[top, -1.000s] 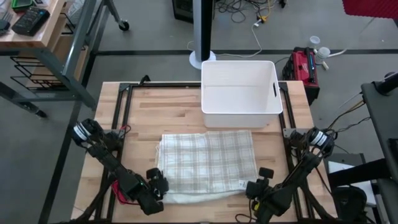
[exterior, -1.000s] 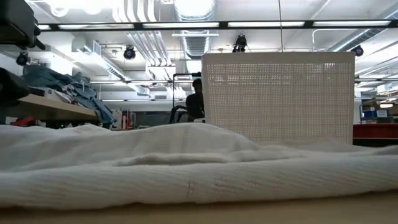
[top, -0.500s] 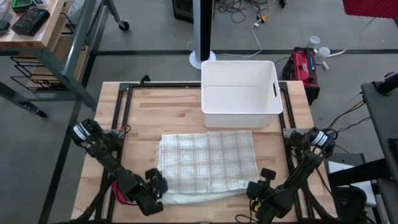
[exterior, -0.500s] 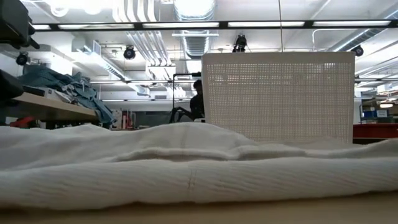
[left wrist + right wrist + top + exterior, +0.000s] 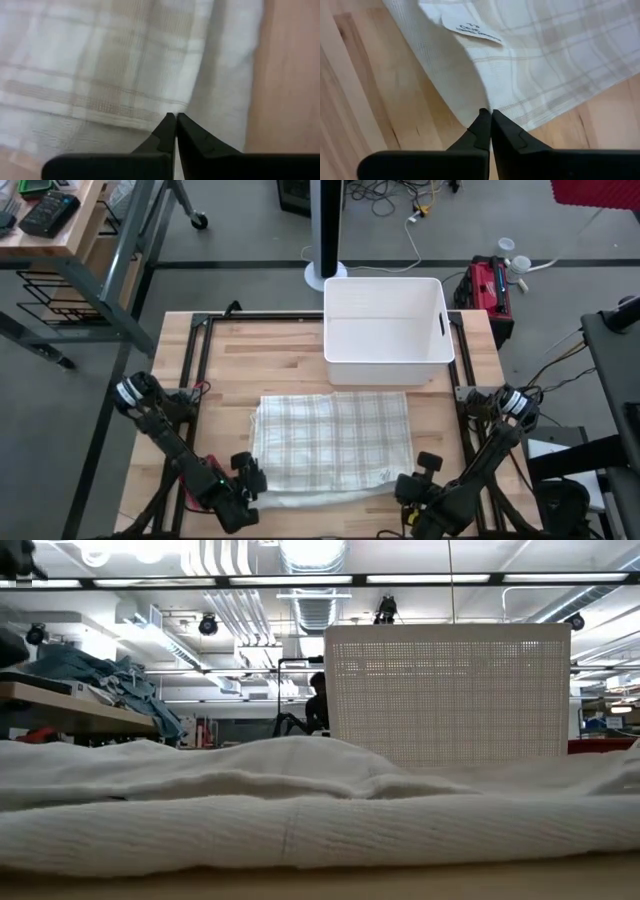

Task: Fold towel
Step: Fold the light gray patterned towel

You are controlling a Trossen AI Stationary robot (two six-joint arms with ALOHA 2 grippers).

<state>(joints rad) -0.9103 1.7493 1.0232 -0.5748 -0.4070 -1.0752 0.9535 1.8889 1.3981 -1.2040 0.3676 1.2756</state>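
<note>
A plaid towel (image 5: 330, 442), beige and white, lies spread on the wooden table (image 5: 260, 350); in the low view its near edge (image 5: 320, 830) fills the foreground. My left gripper (image 5: 253, 480) is shut at the towel's near left corner (image 5: 175, 119). My right gripper (image 5: 408, 483) is shut at the near right corner (image 5: 487, 114), just below the white label (image 5: 470, 27). My left gripper pinches the towel's near left corner between its two fingertips, at the white cloth beside the hem (image 5: 189, 106). It comes slanting down from the near left. How many layers it has does not show. The rest of the towel lies on the table. My right gripper pinches the towel's near right corner (image 5: 479, 98) between its two fingertips, slanting down from the near right. A raised fold runs from the fingertips toward the label. The corner stands a little off the table; the rest of the towel lies flat.
A white bin (image 5: 385, 330) stands at the table's far edge, just beyond the towel; in the low view its perforated wall (image 5: 445, 695) rises behind the cloth. Bare wood shows left and right of the towel. A person stands in the room behind.
Both grippers have drawn slightly toward the table's near edge and up. The towel's near right corner, with its label, has been pulled in and raised a little. In the low view the near edge has bunched into a thicker roll; the far part has stayed put.
</note>
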